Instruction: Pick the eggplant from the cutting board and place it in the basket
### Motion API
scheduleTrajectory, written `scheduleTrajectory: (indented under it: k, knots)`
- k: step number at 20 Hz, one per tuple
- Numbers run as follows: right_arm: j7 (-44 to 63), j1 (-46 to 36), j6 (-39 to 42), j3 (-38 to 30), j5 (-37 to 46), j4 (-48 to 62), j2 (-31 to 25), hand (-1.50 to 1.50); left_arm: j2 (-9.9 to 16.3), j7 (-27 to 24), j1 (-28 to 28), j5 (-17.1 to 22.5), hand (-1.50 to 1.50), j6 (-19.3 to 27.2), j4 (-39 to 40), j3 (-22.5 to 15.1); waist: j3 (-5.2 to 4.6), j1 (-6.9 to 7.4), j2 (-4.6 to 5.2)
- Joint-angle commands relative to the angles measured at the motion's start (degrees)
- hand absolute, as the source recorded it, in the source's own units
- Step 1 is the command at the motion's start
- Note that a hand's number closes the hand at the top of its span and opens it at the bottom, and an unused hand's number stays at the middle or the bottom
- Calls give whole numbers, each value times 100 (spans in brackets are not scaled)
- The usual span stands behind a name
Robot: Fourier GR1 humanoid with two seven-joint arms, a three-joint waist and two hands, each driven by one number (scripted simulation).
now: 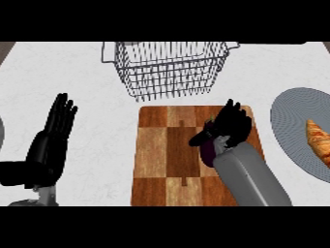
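While it cannot be told whether the eggplant (207, 151) is lifted clear, the task is judged to be at its gripping step. A dark purple sliver of the eggplant is seen against the cutting board (164, 160), close to the board's right edge, mostly hidden beneath the right hand (228, 127). The black fingers of that hand are extended over the eggplant, but whether they are closed around it cannot be told, as the contact itself is largely covered by the hand. Whether the eggplant is already raised off the wood cannot be told.

The basket (169, 68), made of open wire, is set at the far edge of the counter (89, 97), just beyond the board's far edge, and nothing is seen inside it. The carry forward and the release into the basket are therefore judged to be left, along with whatever remains of the lift.

The right forearm is angled in from the lower edge, across the board's near right corner, with the wrist bent so that the hand points toward the basket. The left hand (50, 138) is held open and resting near the counter's left edge, fingers straight and pointing away, well apart from the board.

A croissant (323, 146) is laid on a grey plate (296, 111) at the counter's right edge.
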Motion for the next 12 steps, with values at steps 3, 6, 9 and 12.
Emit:
scheduleTrajectory:
  k: [3, 6, 9, 12]
  knots:
    - [1336, 181, -57, 100, 117, -119, 66, -150, 18, 185, -150, 28, 0, -9, -18, 100, 3, -62, 0]
    - [1336, -411, -112, 110, -261, 383, 67, 150, -83, 386, -349, -156, 0, 175, -98, -15, 6, 44, 21]
    - [1113, -67, 248, 480, -330, 371, 67, 150, 2, 135, -23, -61, 0, -45, -71, 47, 3, 39, 22]
    - [634, 154, 165, 273, -152, 479, 66, 150, -30, 223, -135, -63, 0, -24, -87, 79, 5, -4, 24]
